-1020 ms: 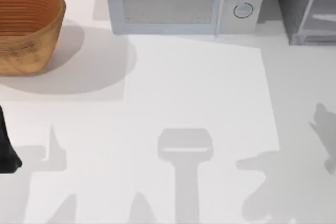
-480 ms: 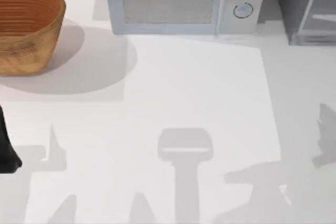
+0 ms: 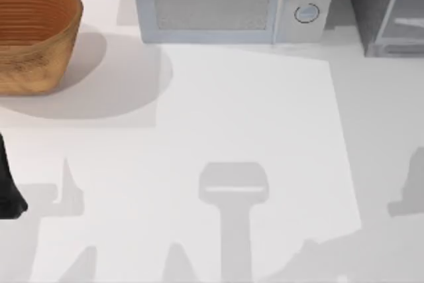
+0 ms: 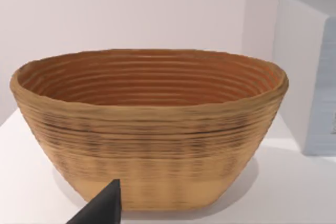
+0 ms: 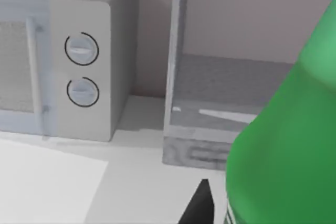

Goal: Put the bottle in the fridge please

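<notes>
The bottle [image 5: 286, 140] is translucent green and looms close in the right wrist view. My right gripper [image 5: 247, 211] is shut on it, and one dark fingertip [image 5: 202, 205] shows beside its lower body. Beyond the bottle the fridge [image 5: 226, 103] stands open, with a grey frame and a pale inside. In the top view the fridge [image 3: 391, 8] sits at the table's back right corner. My left arm [image 3: 8, 183] is parked at the table's left edge, and its wrist camera faces the basket.
A woven basket [image 3: 33, 31] stands at the back left, and its hollow [image 4: 149, 82] holds nothing. A light grey microwave [image 3: 228, 1] with two round knobs [image 5: 81, 69] stands at the back middle, just left of the fridge. White tabletop [image 3: 232, 111] spreads in front.
The right arm's shadow on the table's right side has slid towards the right edge and the front. The left arm, basket and microwave have not moved.
</notes>
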You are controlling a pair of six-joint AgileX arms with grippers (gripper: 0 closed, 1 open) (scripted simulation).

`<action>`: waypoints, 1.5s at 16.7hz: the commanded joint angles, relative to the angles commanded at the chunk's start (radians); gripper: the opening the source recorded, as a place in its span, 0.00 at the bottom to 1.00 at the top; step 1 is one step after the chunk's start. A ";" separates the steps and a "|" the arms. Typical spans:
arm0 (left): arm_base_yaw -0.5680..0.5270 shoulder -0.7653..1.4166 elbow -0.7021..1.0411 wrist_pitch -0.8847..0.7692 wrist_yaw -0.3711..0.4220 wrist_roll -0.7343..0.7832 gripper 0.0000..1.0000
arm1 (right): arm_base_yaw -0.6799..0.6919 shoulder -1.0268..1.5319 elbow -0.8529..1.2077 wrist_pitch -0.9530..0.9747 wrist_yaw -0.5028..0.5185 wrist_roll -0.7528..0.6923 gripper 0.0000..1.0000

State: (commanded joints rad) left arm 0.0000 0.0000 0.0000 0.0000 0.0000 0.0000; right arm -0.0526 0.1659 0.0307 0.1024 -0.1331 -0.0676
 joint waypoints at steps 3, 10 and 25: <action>0.000 0.000 0.000 0.000 0.000 0.000 1.00 | 0.043 -0.130 -0.024 -0.079 0.103 0.051 0.01; 0.000 0.000 0.000 0.000 0.000 0.000 1.00 | 0.050 -0.162 -0.029 -0.101 0.131 0.068 0.01; 0.000 0.000 0.000 0.000 0.000 0.000 1.00 | -0.110 1.029 0.546 0.559 -0.020 0.075 0.01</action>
State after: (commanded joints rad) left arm 0.0000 0.0000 0.0000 0.0000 0.0000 0.0000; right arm -0.1629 1.1945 0.5765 0.6618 -0.1529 0.0071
